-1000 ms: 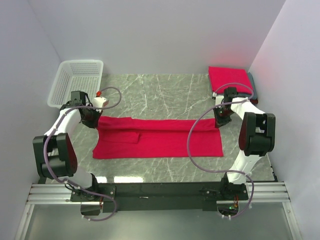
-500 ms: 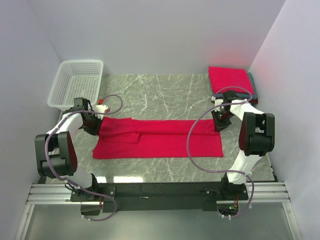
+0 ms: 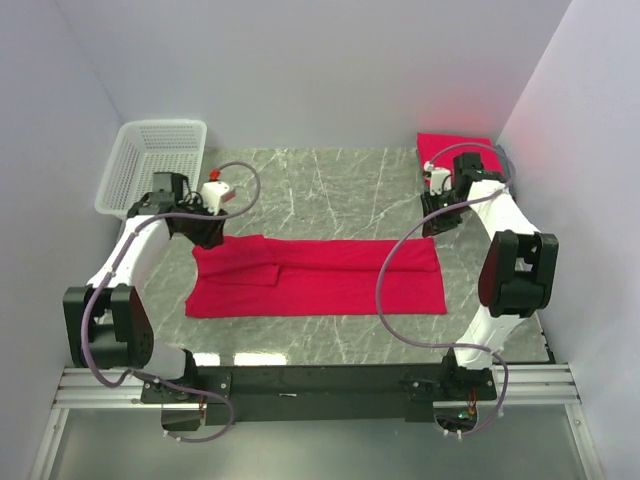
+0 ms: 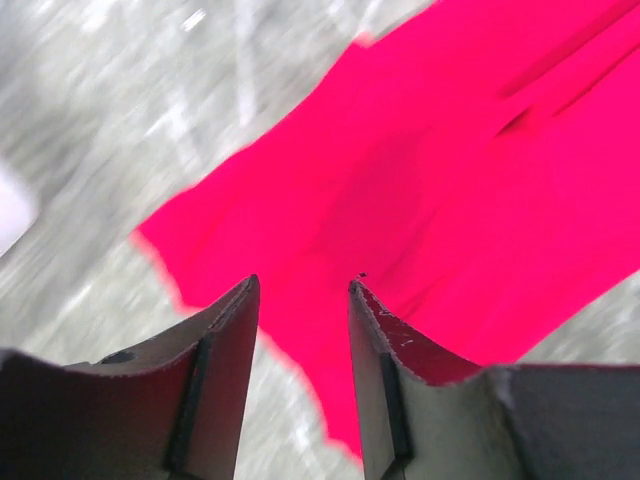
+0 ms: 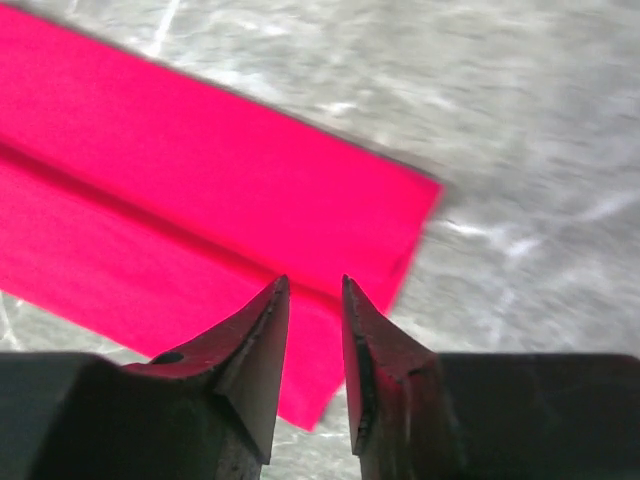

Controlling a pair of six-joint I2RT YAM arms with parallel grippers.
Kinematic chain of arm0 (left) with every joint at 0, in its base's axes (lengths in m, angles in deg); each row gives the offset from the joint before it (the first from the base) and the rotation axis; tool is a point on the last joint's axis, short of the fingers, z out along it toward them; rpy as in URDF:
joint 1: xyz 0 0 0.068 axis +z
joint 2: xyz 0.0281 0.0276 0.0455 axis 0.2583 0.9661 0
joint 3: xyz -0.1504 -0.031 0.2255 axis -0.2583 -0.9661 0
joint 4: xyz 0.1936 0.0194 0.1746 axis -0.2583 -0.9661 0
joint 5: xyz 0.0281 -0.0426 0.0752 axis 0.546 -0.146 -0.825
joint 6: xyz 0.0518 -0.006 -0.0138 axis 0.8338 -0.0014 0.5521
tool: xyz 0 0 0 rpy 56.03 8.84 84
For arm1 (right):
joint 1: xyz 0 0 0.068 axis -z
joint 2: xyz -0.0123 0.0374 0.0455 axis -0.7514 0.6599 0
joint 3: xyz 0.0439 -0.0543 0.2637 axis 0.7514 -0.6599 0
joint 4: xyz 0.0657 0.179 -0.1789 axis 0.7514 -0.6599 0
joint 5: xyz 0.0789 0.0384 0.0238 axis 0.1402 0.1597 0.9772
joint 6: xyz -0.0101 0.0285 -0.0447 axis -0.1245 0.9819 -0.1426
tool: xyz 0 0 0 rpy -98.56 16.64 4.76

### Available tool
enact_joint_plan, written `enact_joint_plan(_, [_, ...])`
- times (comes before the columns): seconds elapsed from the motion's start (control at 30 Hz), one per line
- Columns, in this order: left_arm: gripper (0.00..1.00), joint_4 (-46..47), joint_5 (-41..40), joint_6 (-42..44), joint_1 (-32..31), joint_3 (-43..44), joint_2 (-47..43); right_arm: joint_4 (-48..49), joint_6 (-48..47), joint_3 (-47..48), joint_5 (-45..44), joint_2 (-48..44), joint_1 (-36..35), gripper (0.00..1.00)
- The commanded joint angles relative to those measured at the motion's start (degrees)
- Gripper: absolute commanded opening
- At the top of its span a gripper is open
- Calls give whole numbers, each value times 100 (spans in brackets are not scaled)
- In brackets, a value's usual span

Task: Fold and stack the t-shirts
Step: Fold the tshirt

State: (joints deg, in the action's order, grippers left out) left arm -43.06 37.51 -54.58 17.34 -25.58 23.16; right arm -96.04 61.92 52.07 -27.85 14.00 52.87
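Change, left: my left gripper (image 3: 207, 234) is standing higher and further in from the table's left edge than a second ago, when it was down at the shirt's far-left corner.
Change, right: my right gripper (image 3: 438, 222) is sitting back toward the far wall, off the far-right corner it was touching before.
Left end effector: I am holding the black fingers (image 4: 222, 330) apart and released, nothing between them; red cloth is showing below through the gap.
Right end effector: I am keeping a narrow gap (image 5: 313, 282) between the pointed black tips, empty, hovering above the cloth's corner.
Shirt in work: the bright crimson soft-cloth t-shirt, folded into a long strip (image 3: 320, 275), is lying flat across the middle of the table between my arms; one sleeve fold is showing on its left half, and a lengthwise crease is running along it.
Stack: the folded crimson rectangle of cloth (image 3: 455, 150) is resting in the far-right corner, apart from the strip.
Surface: the grey-green veined marble-look tabletop (image 3: 330, 190) is looking smooth and glossy.
Basket: the white plastic lattice basket (image 3: 160, 150) is sitting at far left.
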Motion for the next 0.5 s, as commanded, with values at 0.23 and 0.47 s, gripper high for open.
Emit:
enact_joint_plan(0.23, [41,917,272,-1390,-887,436,1071,-54,83,-305,56,641,-557,35])
enact_joint_plan(0.47, [41,794,148,-1258,-958,77,1283,52,-119,-841,-260,606,-662,40])
